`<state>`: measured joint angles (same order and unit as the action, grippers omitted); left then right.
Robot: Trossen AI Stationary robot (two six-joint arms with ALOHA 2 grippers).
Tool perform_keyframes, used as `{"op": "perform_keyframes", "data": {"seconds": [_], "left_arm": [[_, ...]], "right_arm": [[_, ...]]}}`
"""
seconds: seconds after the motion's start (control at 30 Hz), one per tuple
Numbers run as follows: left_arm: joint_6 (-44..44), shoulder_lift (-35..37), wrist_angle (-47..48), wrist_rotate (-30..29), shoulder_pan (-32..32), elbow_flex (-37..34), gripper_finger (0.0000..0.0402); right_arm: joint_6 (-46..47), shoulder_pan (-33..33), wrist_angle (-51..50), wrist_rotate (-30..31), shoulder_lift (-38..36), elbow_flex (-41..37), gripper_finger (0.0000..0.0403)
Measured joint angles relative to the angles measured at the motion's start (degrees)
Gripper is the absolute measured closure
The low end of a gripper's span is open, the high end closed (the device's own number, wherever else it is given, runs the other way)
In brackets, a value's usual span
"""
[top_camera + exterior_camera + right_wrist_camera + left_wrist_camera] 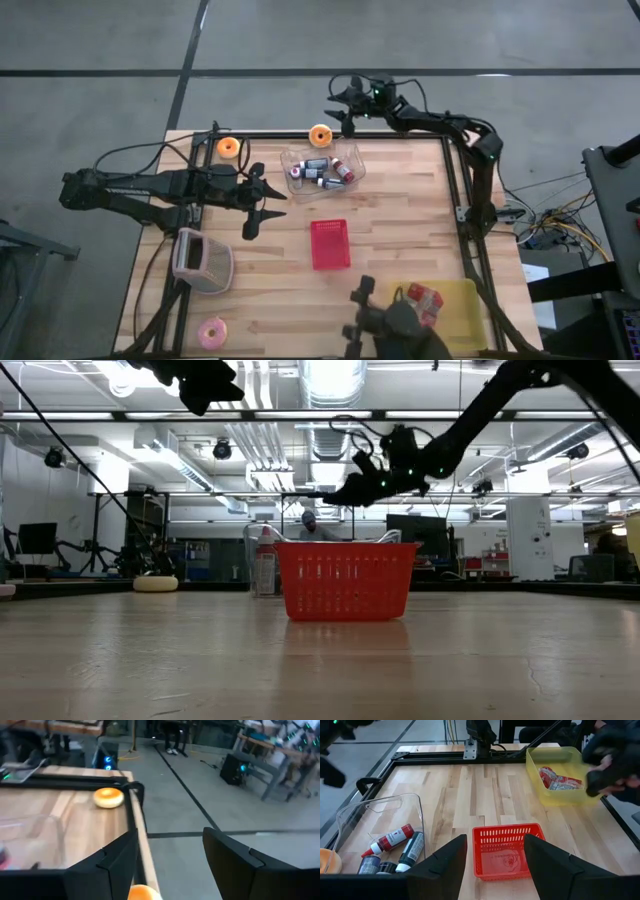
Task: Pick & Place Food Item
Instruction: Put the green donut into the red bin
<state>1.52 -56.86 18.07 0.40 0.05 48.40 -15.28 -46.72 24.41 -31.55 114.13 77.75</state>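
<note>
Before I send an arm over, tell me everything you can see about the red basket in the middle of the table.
The red basket is a small rectangular plastic crate with slotted walls and an open top. It stands upright on the wooden table, near the centre, touching nothing else. It looks empty; a faint round mark shows on its floor in the left wrist view. The clear tub of bottles lies beyond it, the yellow tray off to one side. No jaws are near it.

No text, brand, number or sign can be read anywhere. The bottles (395,845) in the clear tub (380,815) carry labels, and the packets (560,779) in the yellow bin (535,762) carry red and white print, but all of it is too small and blurred to make out.
</note>
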Motion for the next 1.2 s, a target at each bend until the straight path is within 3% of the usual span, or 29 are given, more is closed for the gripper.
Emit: {"op": "perform_keyframes", "data": {"seconds": [0.13,0.27,0.6,0.87,1.2], "left_arm": [[0.0,0.0,0.0,-0.1,0.0,0.0,0.0200],[0.0,0.0,0.0,-0.1,0.0,0.0,0.0200],[0.0,0.0,0.0,-0.1,0.0,0.0,0.0199],[0.0,0.0,0.0,0.1,0.0,0.0,0.0199],[0.0,0.0,0.0,0.1,0.0,0.0,0.0199]], "right_arm": [[6.4,-2.0,-1.8,0.0,5.0,5.4,0.0184],[12.3,-3.9,-12.1,0.0,9.3,12.4,0.0184],[12.2,-3.0,-29.2,0.4,16.0,25.6,0.0184],[10.3,-1.8,-38.5,5.4,19.1,29.9,0.0184],[9.3,-1.0,-38.8,5.8,19.1,27.8,0.0184]]}}
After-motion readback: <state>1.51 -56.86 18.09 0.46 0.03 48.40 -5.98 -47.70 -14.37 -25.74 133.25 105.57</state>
